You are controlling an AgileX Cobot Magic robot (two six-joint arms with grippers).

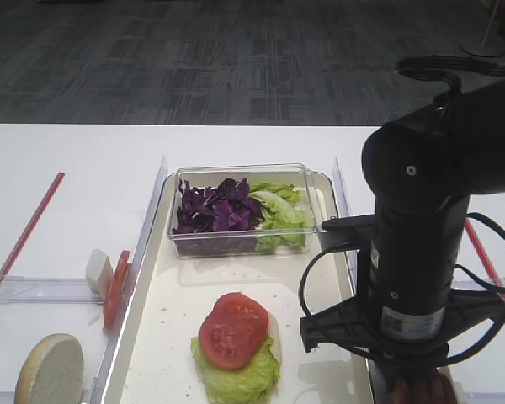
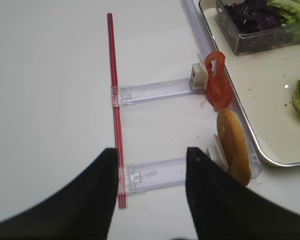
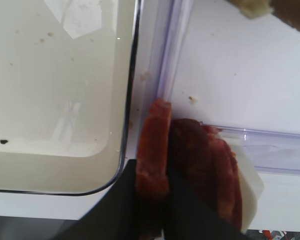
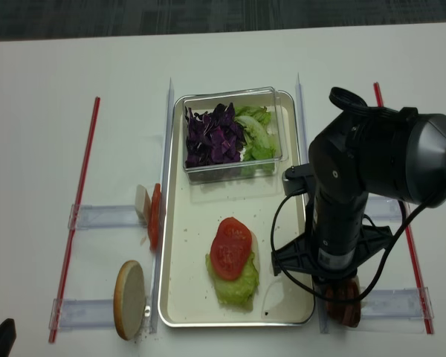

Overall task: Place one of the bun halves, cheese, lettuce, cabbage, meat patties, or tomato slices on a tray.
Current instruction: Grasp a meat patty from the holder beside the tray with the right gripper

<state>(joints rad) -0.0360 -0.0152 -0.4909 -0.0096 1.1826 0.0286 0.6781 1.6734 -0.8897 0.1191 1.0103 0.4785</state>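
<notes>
Evidently the right gripper (image 3: 155, 210) pinches one upright pinkish-brown round meat patty (image 3: 154, 150) by its rim, right of the long cream tray (image 3: 50, 165); the disc looks soft, light and floppy, so an edge hold suits it. On the tray, the clear plastic box (image 4: 271, 126) holds purple cabbage (image 4: 212, 137) and green lettuce (image 4: 256, 134); the left gripper (image 2: 150, 170) hangs spread, holding nothing

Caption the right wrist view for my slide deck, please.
Black claw closing around upright pinkish-brown meat patties beside the cream-white metal-rimmed tray.
</notes>
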